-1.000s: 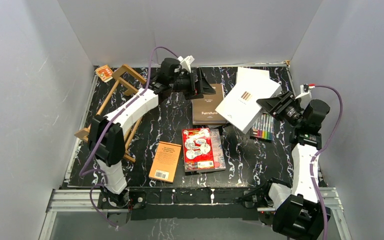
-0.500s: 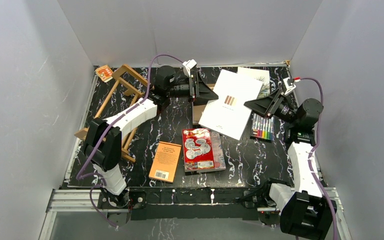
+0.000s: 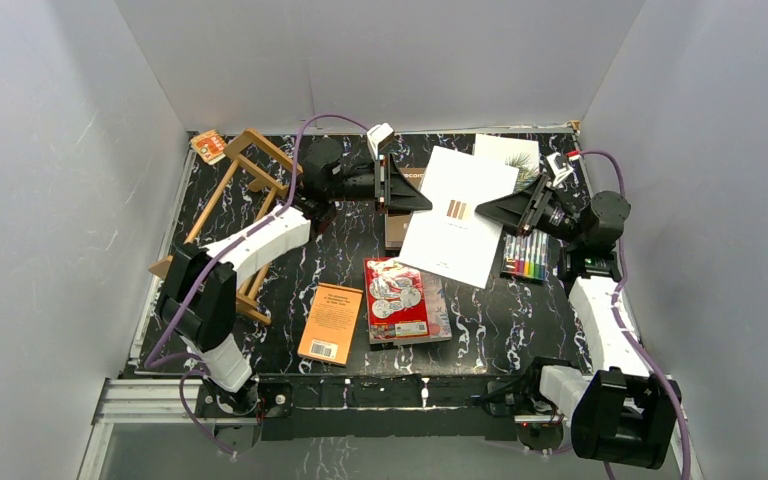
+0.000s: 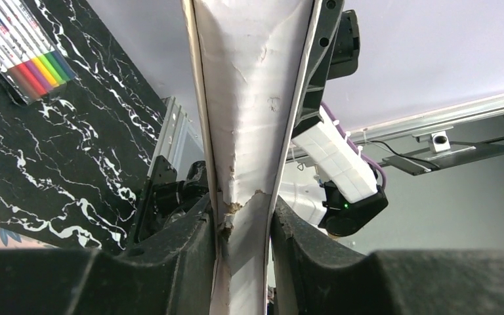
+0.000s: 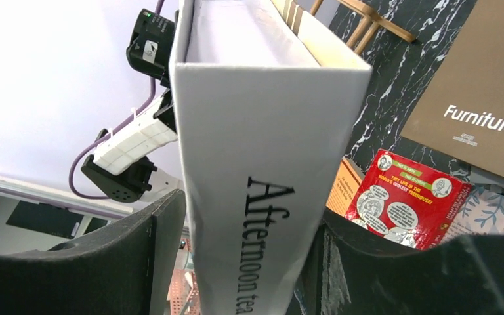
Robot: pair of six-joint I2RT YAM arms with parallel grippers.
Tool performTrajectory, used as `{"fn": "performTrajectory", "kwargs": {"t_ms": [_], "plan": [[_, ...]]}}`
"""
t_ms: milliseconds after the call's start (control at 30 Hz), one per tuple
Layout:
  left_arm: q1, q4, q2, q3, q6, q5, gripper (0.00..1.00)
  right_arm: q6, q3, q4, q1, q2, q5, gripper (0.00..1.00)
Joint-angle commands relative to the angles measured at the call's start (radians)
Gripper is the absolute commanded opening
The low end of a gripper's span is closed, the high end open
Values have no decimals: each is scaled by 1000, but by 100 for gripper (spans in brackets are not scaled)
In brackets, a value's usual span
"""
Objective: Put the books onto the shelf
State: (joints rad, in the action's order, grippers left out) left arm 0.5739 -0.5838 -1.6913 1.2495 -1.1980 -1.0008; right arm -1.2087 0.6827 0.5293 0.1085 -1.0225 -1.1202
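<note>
A white book (image 3: 457,215) hangs tilted above the table between both arms. My left gripper (image 3: 415,190) is shut on its left edge; in the left wrist view the fingers (image 4: 190,243) press both covers of the white book (image 4: 256,98). My right gripper (image 3: 495,208) stands open around its spine (image 5: 262,131), with a gap at one finger (image 5: 161,230). The wooden shelf (image 3: 235,200) lies at the far left. A brown book (image 5: 479,98), a red illustrated book (image 3: 396,298), an orange paperback (image 3: 331,323) and a palm-leaf book (image 3: 510,152) lie flat.
A pack of coloured markers (image 3: 526,257) lies below my right gripper. A small orange card (image 3: 209,146) sits in the back left corner beside the shelf. Grey walls close the table on three sides.
The white book has travelled left, carried by the right gripper. My left gripper closed on its left edge, and the right gripper's jaws have widened around the spine.
</note>
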Motion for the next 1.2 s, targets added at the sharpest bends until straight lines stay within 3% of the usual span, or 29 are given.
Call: {"fn": "performTrajectory", "kwargs": {"t_ms": [0,67,167,233,333,433,567,667,767,967,1067,1167], "plan": [[6,-38,79,3,-17,-10,27,5,39,81,-39,0,22,70],[6,-25,80,9,-8,-1,27,14,46,82,-61,-8,33,64],[0,29,85,21,29,14,32,21,56,83,-80,-11,52,43],[-20,114,109,25,82,48,48,31,61,85,-82,-6,63,37],[-60,330,172,52,262,151,67,92,98,34,-82,-7,77,36],[-101,686,254,130,479,383,80,218,178,-104,-90,-33,90,37],[-114,1048,390,219,663,847,85,440,307,-324,-150,-106,157,36],[-115,1163,501,256,725,1064,88,553,408,-409,-233,-167,231,37],[-115,1237,597,289,754,1192,88,661,529,-485,-327,-244,315,37],[-115,1357,703,354,777,1348,88,915,854,-669,-534,-474,522,37],[-115,1408,717,395,801,1398,89,1092,1161,-768,-675,-714,597,36],[-115,1434,702,444,865,1450,90,1237,1771,-969,-767,-1138,593,36]]}}
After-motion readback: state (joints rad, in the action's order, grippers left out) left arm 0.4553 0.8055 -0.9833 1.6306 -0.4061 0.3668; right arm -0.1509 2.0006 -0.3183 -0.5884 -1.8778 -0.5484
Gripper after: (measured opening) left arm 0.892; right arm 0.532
